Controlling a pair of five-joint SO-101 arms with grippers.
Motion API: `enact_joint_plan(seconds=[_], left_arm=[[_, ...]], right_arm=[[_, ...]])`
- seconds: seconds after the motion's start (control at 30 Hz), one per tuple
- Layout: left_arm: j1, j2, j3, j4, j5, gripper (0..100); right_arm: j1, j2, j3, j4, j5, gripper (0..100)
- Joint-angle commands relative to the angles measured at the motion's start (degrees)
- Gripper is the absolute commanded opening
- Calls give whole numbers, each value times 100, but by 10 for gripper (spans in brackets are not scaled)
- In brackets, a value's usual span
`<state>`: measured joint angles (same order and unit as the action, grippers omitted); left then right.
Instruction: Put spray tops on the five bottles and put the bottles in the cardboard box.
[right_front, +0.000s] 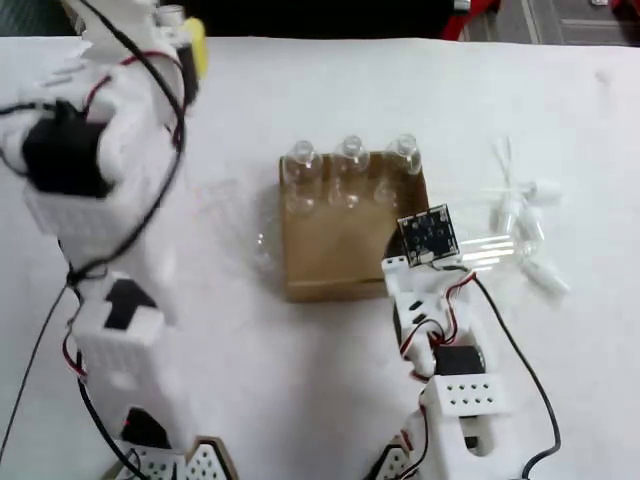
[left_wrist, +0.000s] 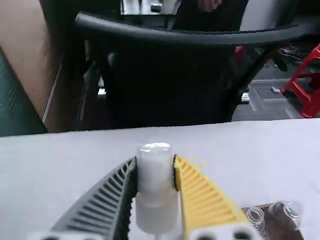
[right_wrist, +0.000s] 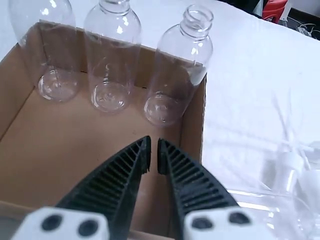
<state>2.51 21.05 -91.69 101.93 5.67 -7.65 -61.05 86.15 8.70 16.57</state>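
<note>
Step in hand: capping. The left fingers are clamped on a spray top, one grey finger and one yellow on either side of its white barrel. The top stands upright between them, its head just proud of the fingertips. In the high view this arm is raised over the far left of the counter, well apart from the box.

Three bottles stand in a row along the far wall of the box, all with open necks (none capped as yet). Loose tops lie on the counter to the right of the box. Whether the clear shapes beside them are the other two bottles cannot be told.

The right fingers are drawn together to a narrow slit and hold nothing. They hang over the box floor, near its right wall, and point at the bottle nearest that wall, short of touching it.

Judgement: the task is at an early stage. The next move calls for carrying the held top across to a bottle neck and lining it up square above the opening. The right fingers would need to open and steady that bottle, since a light, empty bottle is likely to tip under a downward push.
</note>
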Motion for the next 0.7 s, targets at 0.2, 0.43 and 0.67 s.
enact_joint_plan(seconds=[0.2, 0.43, 0.67], left_arm=[[462, -1525, 527, 70, -158, 21], [470, -2958, 2875, 44, -132, 21], [919, -4435, 4747, -53, -176, 23]], right_arm=[[-4, -4, -26, -145, 88, 18], [-4, 4, -26, -145, 88, 18], [-4, 13, -26, -154, 88, 18]])
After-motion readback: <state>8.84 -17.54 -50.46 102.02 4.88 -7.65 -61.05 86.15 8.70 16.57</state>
